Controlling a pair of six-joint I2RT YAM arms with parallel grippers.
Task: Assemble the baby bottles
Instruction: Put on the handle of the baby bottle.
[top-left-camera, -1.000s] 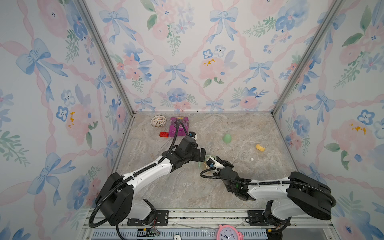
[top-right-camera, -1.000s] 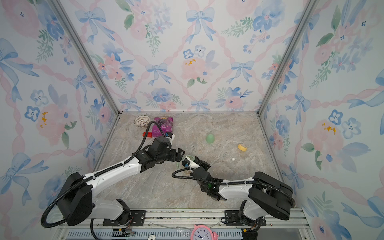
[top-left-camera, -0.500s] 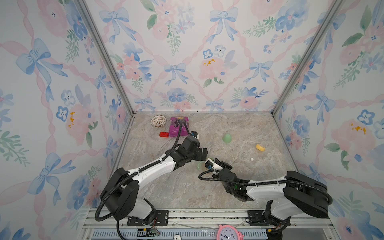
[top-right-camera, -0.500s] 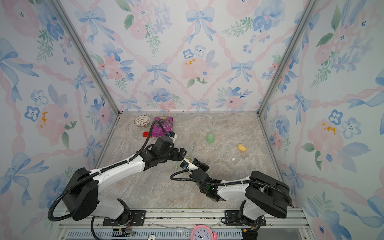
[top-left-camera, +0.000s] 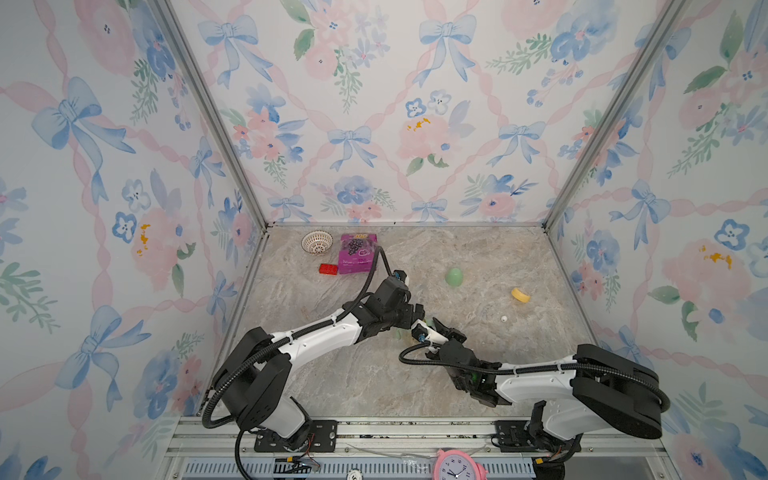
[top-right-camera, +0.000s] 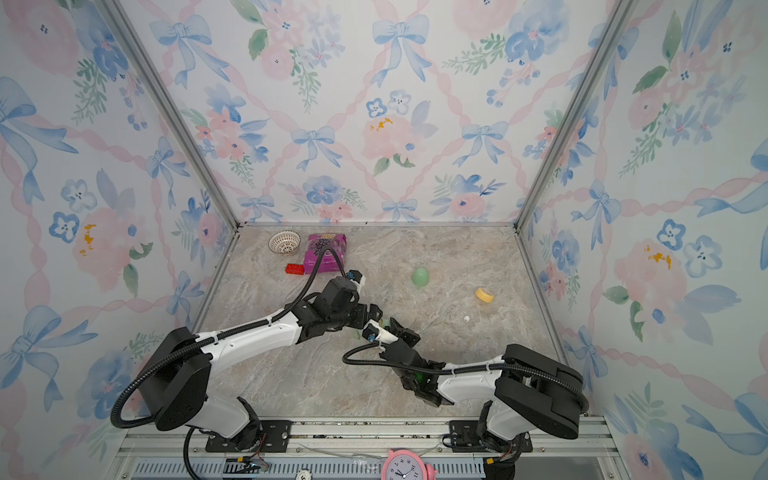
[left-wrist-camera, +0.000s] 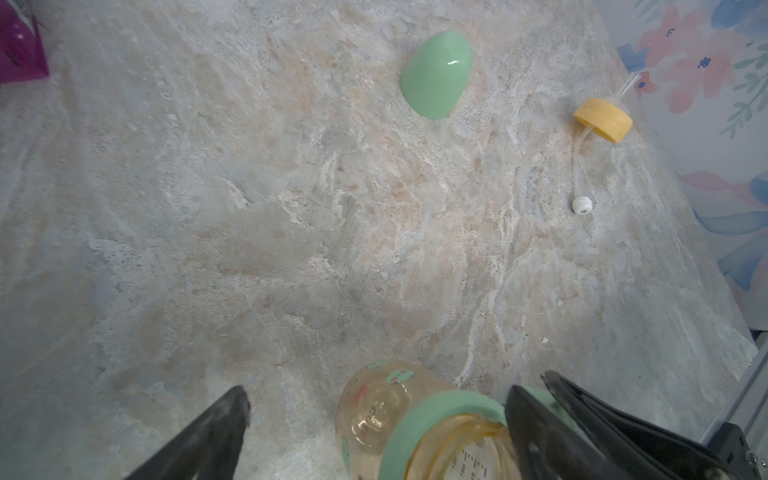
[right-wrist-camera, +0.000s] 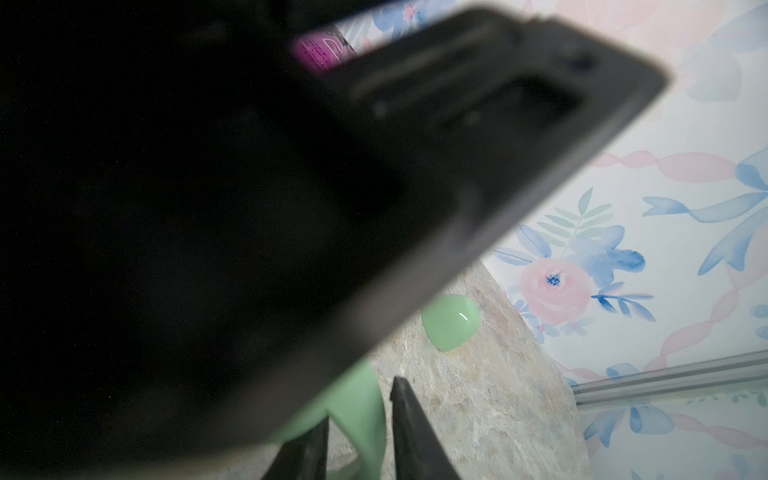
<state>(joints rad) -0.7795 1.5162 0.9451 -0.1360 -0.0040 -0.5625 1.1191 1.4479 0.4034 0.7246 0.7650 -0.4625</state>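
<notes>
Top views both show a marbled grey-beige tabletop (top-left-camera: 332, 382) boxed in by walls (top-left-camera: 374, 104) papered with blue bows and pink flowers.

The amber-tinted bottle (left-wrist-camera: 370, 411) is near the middle of the tabletop, upright. Its long axis runs roughly up and down, base at the bottom and open mouth with the mint collar (left-wrist-camera: 432, 409) at the top. Whether its base rests on the stone I cannot tell.

The left gripper (left-wrist-camera: 386, 388) is spread wide astride the bottle, one finger well clear of it. The right gripper (right-wrist-camera: 361, 401) has a green handle (right-wrist-camera: 357, 415) between narrowly parted jaws; whether they press it I cannot tell.

The dome cap (top-left-camera: 454, 277) lies beyond the bottle toward the far edge. The yellow ring (top-left-camera: 520, 294) lies near the right edge, trailing a clear tube (left-wrist-camera: 575, 166).

Near the far left corner are a white perforated bowl (top-left-camera: 317, 242), a purple packet (top-left-camera: 357, 258) and a red block (top-left-camera: 329, 269).

From above both grippers hide most of the bottle. In the right wrist view the left gripper's dark, blurred body fills most of the picture.
</notes>
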